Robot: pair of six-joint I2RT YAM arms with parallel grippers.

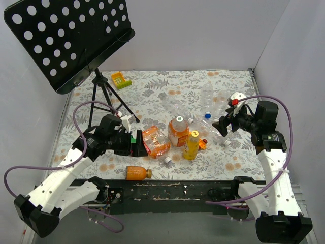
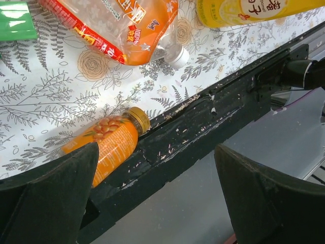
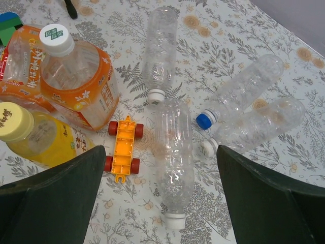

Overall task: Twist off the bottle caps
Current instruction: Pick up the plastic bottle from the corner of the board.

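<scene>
Orange bottle (image 1: 136,173) lies along the near edge, cap (image 1: 149,173) pointing right; left hand (image 1: 137,144) and right hand (image 1: 222,128) released.

You have plain white walls (image 1: 203,30) closing in three sides of your surface (image 1: 172,84), which wears a grey floral cloth. A black perforated music stand (image 1: 71,38) stands at the back left.

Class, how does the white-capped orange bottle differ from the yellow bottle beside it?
The orange bottle has a white cap with green print; the yellow bottle has a pale yellow cap with dark print. The orange bottle is wider, the yellow bottle slimmer. The orange bottle shows clear plastic above its label; the yellow bottle is yellow up to its cap. Both stand upright with caps on.
</scene>
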